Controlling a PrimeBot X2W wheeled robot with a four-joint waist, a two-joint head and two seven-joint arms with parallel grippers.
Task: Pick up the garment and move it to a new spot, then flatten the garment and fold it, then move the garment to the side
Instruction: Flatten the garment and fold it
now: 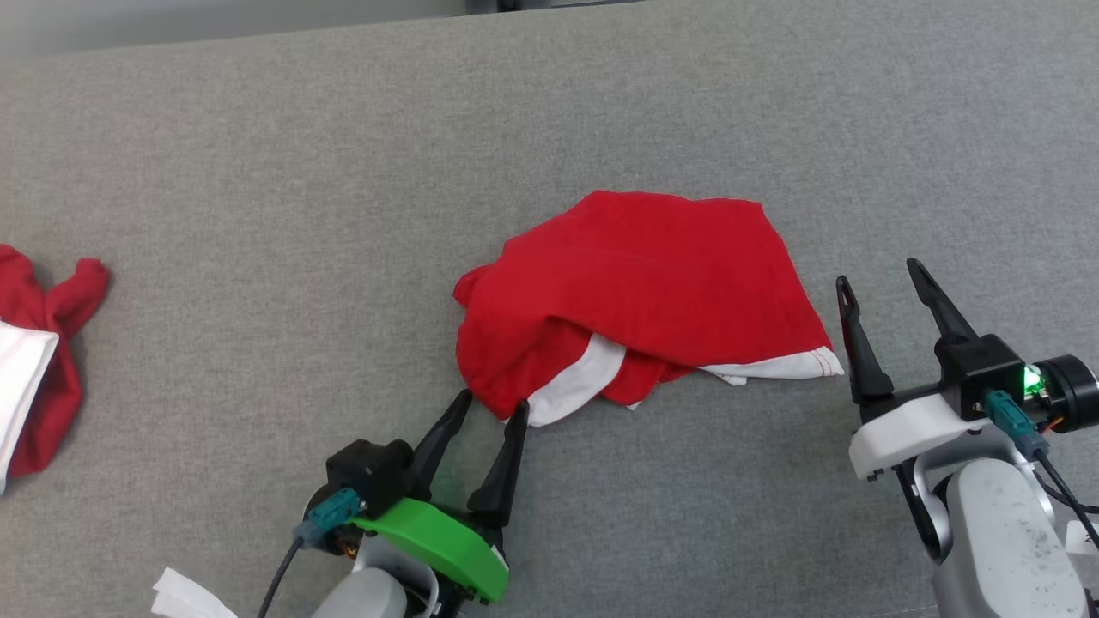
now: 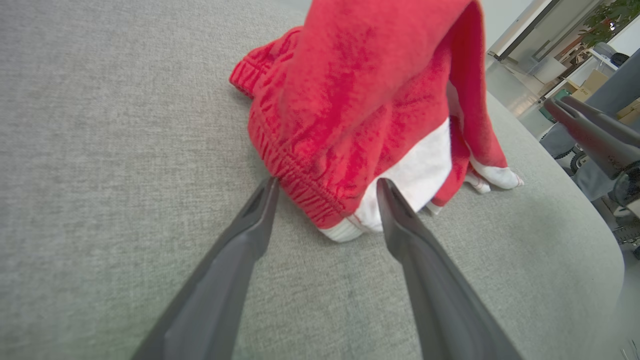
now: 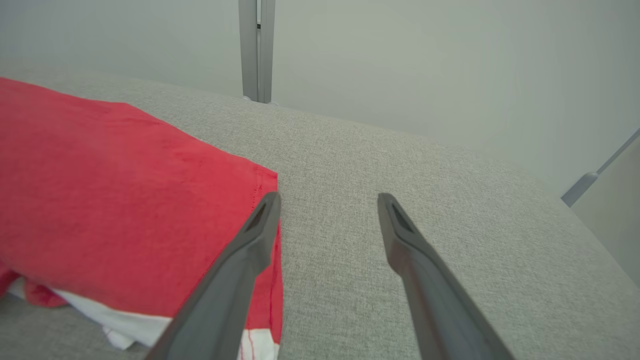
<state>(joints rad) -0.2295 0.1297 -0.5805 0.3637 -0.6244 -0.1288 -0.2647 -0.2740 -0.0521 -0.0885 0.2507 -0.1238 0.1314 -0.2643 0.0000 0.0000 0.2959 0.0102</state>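
Head view: red garment (image 1: 635, 292) bunched middle of surface (image 1: 343, 154), toward near edge; left gripper (image 1: 492, 400) spread wide at near-left corner.
Left wrist view: straddling waistband (image 2: 305, 195), nothing clamped, presumably poised to pinch.
Right wrist view: right gripper (image 3: 328, 197) spread, empty, beside garment's right hem.

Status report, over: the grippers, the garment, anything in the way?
Left gripper open, jaws astride near corner of garment. Right gripper open, beside its right edge, holding nothing. Garment rumpled on grey surface. Other red cloth far left, out of the way.
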